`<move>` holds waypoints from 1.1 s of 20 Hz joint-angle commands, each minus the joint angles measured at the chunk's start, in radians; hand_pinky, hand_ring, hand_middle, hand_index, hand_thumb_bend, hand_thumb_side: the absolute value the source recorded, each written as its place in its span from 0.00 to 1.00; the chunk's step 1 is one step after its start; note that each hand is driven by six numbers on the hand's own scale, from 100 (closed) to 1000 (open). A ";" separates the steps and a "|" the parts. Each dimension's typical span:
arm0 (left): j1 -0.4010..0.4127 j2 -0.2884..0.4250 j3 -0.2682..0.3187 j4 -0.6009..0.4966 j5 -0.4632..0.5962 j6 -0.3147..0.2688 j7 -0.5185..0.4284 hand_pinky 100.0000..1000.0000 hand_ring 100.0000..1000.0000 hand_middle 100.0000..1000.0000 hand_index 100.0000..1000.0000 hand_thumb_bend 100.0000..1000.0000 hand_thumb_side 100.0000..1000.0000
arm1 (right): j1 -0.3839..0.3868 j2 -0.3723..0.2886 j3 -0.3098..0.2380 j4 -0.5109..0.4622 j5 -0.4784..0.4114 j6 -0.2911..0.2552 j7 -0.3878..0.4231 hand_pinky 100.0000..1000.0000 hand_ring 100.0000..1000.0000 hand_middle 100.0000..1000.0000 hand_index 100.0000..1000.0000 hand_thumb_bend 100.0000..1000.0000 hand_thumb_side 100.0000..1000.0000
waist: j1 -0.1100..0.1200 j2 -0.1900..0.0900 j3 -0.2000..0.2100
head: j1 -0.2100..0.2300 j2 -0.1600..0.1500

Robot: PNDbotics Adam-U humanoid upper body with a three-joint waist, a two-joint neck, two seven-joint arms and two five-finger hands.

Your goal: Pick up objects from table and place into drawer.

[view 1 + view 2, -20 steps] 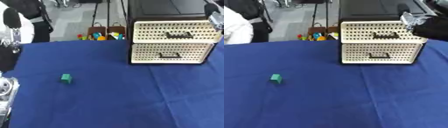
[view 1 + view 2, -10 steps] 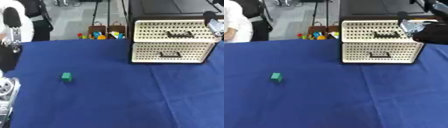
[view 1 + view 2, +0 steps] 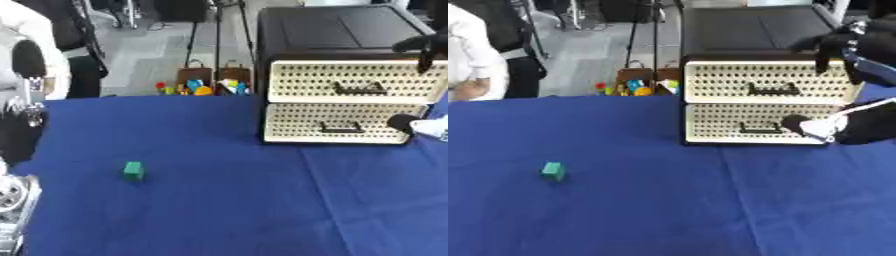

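Note:
A small green block (image 3: pixel 133 170) lies alone on the blue cloth at the left. At the back right stands a black cabinet (image 3: pixel 750 27) with two cream perforated drawers, both shut. My right hand (image 3: pixel 866 75) hangs in front of the cabinet's right side, open and holding nothing. Its upper fingers (image 3: pixel 830 44) are by the upper drawer's (image 3: pixel 745 90) top right corner. Its lower fingertip (image 3: pixel 795 123) is just right of the lower drawer's handle (image 3: pixel 759 128). My left hand shows at the left edge; a silver part of the left arm (image 3: pixel 9 194) sits at the lower left edge.
Blue cloth covers the table (image 3: pixel 219 210). Behind the table's far edge, boxes of coloured toys (image 3: pixel 199 86) stand on the floor. A person in white (image 3: pixel 467 55) stands at the far left, away from the block.
My right hand has come down from the upper drawer's right corner, and a fingertip now sits beside the lower drawer's handle. The green block has not moved.

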 commanded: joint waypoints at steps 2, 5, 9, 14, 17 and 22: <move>-0.004 0.008 -0.001 -0.013 0.006 -0.001 0.007 0.81 0.95 0.85 0.94 0.35 1.00 | -0.007 -0.037 0.000 -0.010 -0.016 0.002 0.026 0.12 0.35 0.50 0.95 0.46 0.64 | -0.004 -0.012 0.002 | -0.007 -0.021; -0.004 0.005 -0.002 -0.013 0.008 0.000 0.007 0.81 0.95 0.85 0.94 0.35 1.00 | -0.003 -0.037 0.013 -0.010 -0.021 0.005 0.046 0.10 0.34 0.49 0.96 0.40 0.61 | -0.004 -0.009 0.004 | -0.012 -0.014; -0.004 0.003 -0.004 -0.013 0.010 0.000 0.008 0.81 0.95 0.85 0.93 0.34 1.00 | 0.001 -0.035 0.031 -0.010 -0.031 0.018 0.066 0.08 0.33 0.48 0.94 0.34 0.59 | -0.003 -0.005 0.008 | -0.017 -0.005; -0.002 -0.001 -0.007 -0.013 0.012 0.001 0.005 0.80 0.95 0.84 0.92 0.33 1.00 | -0.002 -0.031 0.039 -0.010 0.001 0.055 0.024 0.01 0.27 0.42 0.89 0.25 0.63 | -0.003 -0.001 0.011 | -0.022 0.001; -0.003 -0.003 -0.007 -0.013 0.013 0.001 0.006 0.80 0.95 0.84 0.91 0.33 1.00 | 0.004 -0.024 0.055 -0.010 0.020 0.069 -0.009 0.00 0.26 0.40 0.88 0.24 0.64 | -0.003 0.001 0.013 | -0.022 0.003; -0.002 -0.004 -0.010 -0.013 0.016 0.001 0.004 0.80 0.95 0.83 0.91 0.33 1.00 | 0.010 -0.017 0.069 -0.010 0.029 0.088 -0.008 0.00 0.26 0.41 0.88 0.24 0.64 | -0.003 0.002 0.015 | -0.022 0.001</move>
